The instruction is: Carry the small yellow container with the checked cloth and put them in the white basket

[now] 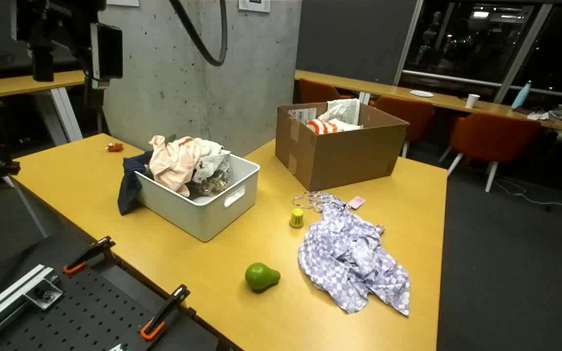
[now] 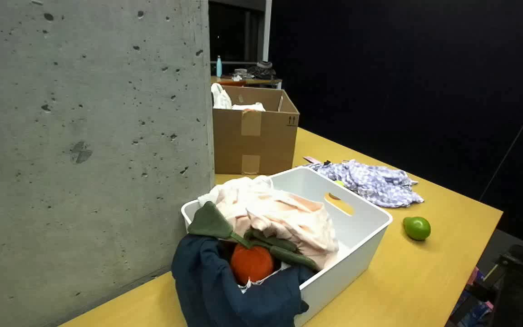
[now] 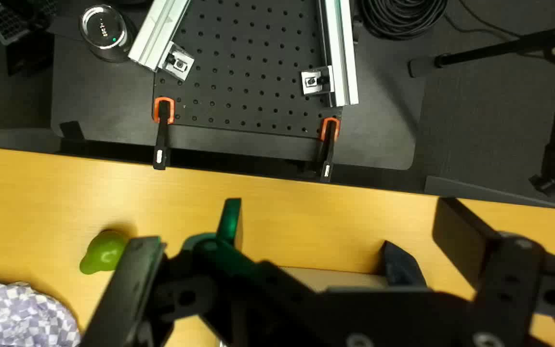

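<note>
A small yellow container (image 1: 296, 218) stands upright on the table beside the checked cloth. Only its top (image 2: 339, 183) shows above the basket rim in an exterior view. The purple-and-white checked cloth (image 1: 354, 256) lies crumpled on the table; it also shows in an exterior view (image 2: 375, 184) and the wrist view (image 3: 17, 313). The white basket (image 1: 198, 219) holds pink and white cloths and other items; it shows in an exterior view (image 2: 352, 281), and a strip (image 3: 330, 278) shows in the wrist view. My gripper (image 3: 342, 229) is open and empty, high above the basket side.
A green pear-shaped fruit (image 1: 261, 277) lies in front of the cloth. A cardboard box (image 1: 354, 158) with cloths stands behind. A dark blue cloth (image 2: 229, 290) hangs over the basket rim. A concrete pillar (image 2: 89, 136) borders the table. Clamps (image 1: 166, 312) grip the near edge.
</note>
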### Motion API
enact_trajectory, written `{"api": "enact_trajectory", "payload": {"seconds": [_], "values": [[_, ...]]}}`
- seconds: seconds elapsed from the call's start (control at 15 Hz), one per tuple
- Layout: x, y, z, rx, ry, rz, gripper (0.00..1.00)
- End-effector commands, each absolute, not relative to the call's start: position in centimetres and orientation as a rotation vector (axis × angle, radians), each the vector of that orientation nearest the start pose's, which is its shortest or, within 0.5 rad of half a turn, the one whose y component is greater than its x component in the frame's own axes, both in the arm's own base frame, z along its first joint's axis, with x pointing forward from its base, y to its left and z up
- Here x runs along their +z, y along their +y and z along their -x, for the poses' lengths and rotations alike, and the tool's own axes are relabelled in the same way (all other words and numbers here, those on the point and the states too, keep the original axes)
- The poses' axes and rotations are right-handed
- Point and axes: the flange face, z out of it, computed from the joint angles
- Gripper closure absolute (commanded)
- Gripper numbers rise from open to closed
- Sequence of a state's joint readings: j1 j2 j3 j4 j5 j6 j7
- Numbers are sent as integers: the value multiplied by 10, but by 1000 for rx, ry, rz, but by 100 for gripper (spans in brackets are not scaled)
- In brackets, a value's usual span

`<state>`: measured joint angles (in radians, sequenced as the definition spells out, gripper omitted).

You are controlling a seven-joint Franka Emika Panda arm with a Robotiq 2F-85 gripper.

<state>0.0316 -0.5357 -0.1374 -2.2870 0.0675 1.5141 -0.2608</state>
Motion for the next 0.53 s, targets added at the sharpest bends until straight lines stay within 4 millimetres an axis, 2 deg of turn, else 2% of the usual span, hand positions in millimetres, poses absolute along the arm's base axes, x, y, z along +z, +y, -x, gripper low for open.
{"api": "enact_trajectory", "payload": {"seconds": [0.0, 0.2, 0.33, 0.47], "values": [[534, -38, -362, 316, -262, 2937, 0], [535, -38, -362, 314, -262, 2937, 0], [526, -38, -376, 313, -257, 2935, 0], [518, -50, -406, 254, -236, 2976, 0]]}}
